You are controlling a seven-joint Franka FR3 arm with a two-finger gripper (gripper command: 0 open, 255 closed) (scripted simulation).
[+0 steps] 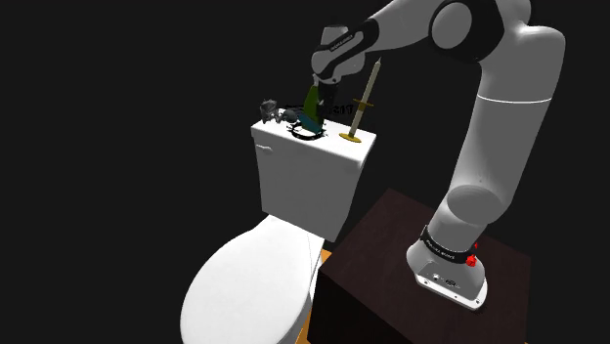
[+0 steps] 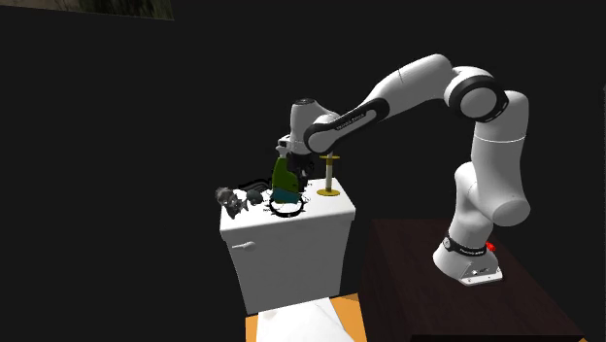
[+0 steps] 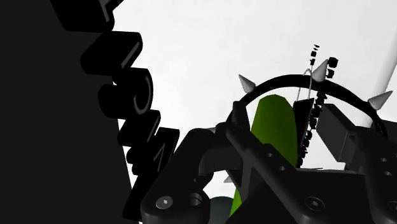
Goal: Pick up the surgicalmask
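The surgical mask [image 1: 310, 107] is a green and teal piece standing upright on the white toilet tank's lid [image 1: 332, 147], inside a black spiked ring [image 1: 305, 134]. My gripper [image 1: 319, 96] comes down on it from above and is shut on its green upper part. In the second exterior view the mask [image 2: 283, 181] hangs under the gripper [image 2: 293, 165], its teal end near the ring [image 2: 288, 210]. In the wrist view the green mask [image 3: 275, 127] is clasped between the fingers [image 3: 254, 162], with the spiked ring [image 3: 286, 81] behind it.
A gold stand holding a thin upright blade [image 1: 360, 106] rises close beside the gripper on the lid. A small grey figure [image 1: 272, 109] sits at the lid's far end. Black raised letters [image 3: 127, 95] lie near the hand. Below are the toilet's closed seat [image 1: 249, 293] and my dark stand [image 1: 391, 254].
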